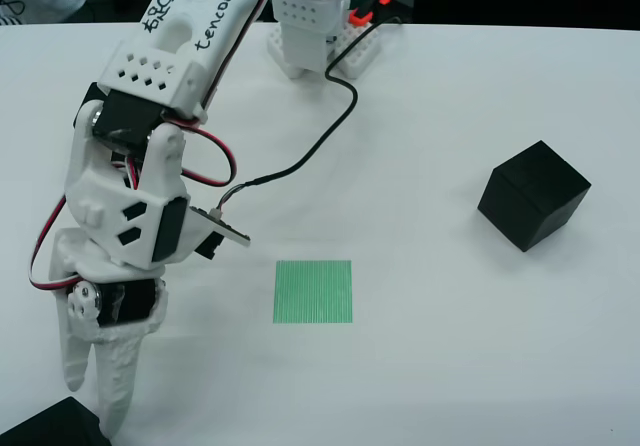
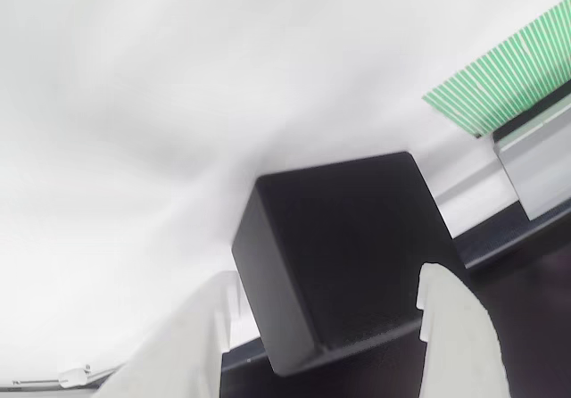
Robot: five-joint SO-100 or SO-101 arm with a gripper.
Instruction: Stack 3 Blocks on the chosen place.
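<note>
Black block point(image 2: 348, 255) between the spread fingers point(image 2: 459, 327) of the hand point(image 2: 321, 344)

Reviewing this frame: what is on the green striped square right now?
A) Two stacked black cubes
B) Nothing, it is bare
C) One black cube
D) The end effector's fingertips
B: in the view from above the green square lies bare, one black cube sits apart on the table, and the end effector is beside another cube.
</note>
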